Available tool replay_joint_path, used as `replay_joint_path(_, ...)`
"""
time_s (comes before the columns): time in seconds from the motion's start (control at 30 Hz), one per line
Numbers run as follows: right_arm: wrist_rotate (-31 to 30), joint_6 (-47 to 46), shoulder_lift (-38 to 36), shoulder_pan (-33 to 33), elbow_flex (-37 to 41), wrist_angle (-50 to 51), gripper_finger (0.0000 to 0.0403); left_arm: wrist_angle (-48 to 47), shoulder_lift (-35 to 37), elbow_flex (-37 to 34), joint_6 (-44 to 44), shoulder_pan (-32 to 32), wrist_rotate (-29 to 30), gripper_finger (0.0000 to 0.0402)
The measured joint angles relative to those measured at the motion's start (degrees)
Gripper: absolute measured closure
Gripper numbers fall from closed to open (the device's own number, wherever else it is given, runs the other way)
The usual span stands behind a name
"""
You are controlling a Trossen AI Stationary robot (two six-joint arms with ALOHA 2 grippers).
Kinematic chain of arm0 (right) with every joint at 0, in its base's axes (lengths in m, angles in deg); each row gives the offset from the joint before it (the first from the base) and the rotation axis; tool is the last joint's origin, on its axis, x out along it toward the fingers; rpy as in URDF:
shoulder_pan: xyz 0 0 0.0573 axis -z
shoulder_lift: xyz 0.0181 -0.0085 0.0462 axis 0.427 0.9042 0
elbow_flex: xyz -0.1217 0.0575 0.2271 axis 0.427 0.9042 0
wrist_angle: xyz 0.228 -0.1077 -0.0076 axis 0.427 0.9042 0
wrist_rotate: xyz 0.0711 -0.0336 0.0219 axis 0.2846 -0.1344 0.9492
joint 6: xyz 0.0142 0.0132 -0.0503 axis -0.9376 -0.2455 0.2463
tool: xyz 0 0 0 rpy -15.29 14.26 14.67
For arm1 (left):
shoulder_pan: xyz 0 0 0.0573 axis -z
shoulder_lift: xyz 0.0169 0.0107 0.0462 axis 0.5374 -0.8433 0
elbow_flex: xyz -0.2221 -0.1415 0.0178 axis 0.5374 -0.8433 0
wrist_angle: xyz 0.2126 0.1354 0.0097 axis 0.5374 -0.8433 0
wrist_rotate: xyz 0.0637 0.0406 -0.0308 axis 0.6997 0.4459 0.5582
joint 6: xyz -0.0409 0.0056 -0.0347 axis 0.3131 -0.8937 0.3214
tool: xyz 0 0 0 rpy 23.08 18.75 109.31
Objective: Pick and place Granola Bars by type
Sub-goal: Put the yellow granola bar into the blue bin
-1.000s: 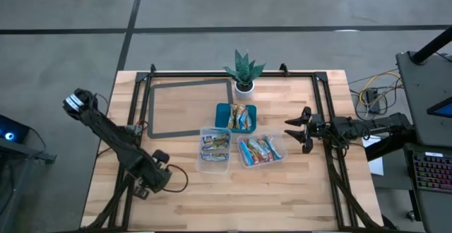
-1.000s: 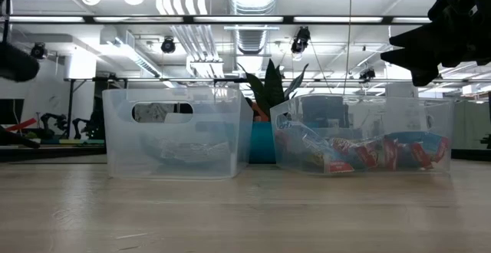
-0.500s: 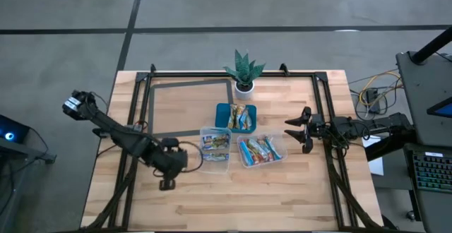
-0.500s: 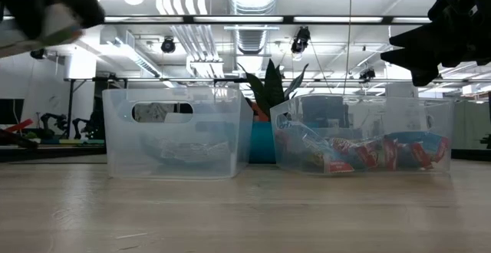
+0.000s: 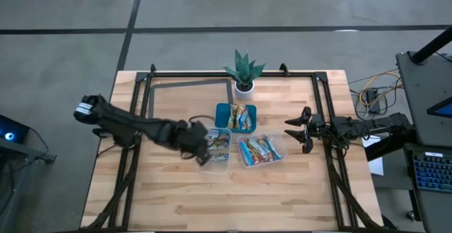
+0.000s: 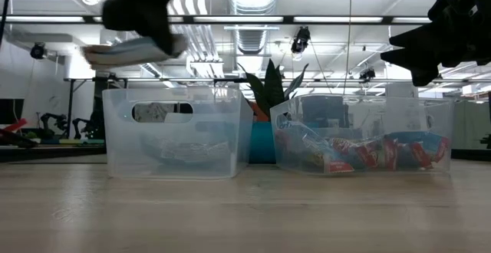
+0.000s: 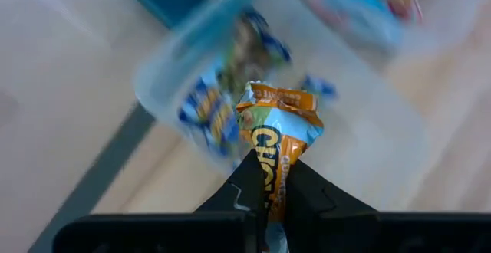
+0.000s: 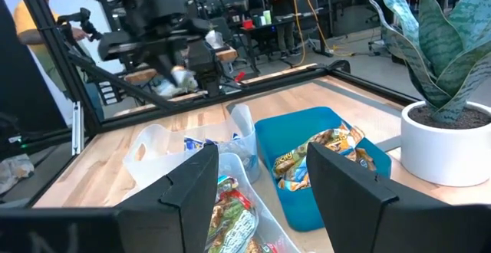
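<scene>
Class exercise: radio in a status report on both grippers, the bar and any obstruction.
Left gripper shut on granola bar, above the left clear tub. Right gripper open, waiting beside the right tub. No obstruction seen.

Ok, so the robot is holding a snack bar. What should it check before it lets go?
1. Left gripper shut on the orange and blue wrapped granola bar: ok.
2. Bar over the left clear plastic tub: ok, near its left edge.
3. Tub already holds matching blue wrapped bars: cannot tell, blurred.
4. Tub upright on the wooden table: ok.
5. Right gripper open, away beside the other clear tub: ok.
</scene>
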Motion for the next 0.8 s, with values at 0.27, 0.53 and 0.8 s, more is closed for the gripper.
replay_joint_path(0.27, 0.0, 0.0, 0.0, 0.0, 0.0, 0.0, 0.0213, -0.5, -9.5, 10.7, 3.7, -10.6, 2.7, 0.0395)
replay_joint_path(0.53, 0.0, 0.0, 0.0, 0.0, 0.0, 0.0, 0.0213, -0.3, -19.7, 22.4, 5.2, -19.2, 4.4, 0.0396)
replay_joint_path(0.8, 0.0, 0.0, 0.0, 0.0, 0.0, 0.0, 0.0213, -0.4, -26.5, 29.2, 10.3, -24.5, 10.0, 0.0396)
